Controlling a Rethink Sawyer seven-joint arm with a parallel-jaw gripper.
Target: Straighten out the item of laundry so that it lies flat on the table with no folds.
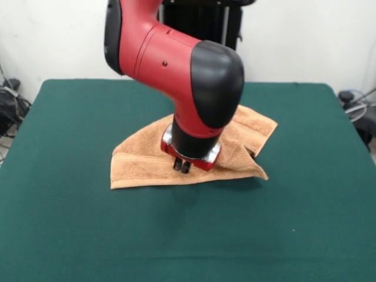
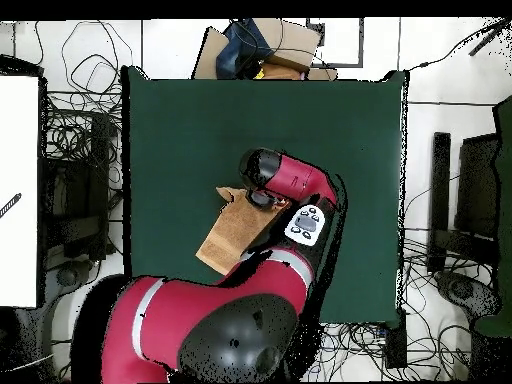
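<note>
towel (image 1: 147, 158) rumpled mid-table (image 1: 70, 235), right corner folded over | gripper (image 1: 181, 166) fingertips together, just above towel's front edge, holding nothing | risk: closed tips may drag the cloth, bunching it further

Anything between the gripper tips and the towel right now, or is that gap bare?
Nothing. In the front view the gripper hangs directly over the towel, its fingers together, nothing lying between. Whether it touches the cloth cannot be told.
</note>
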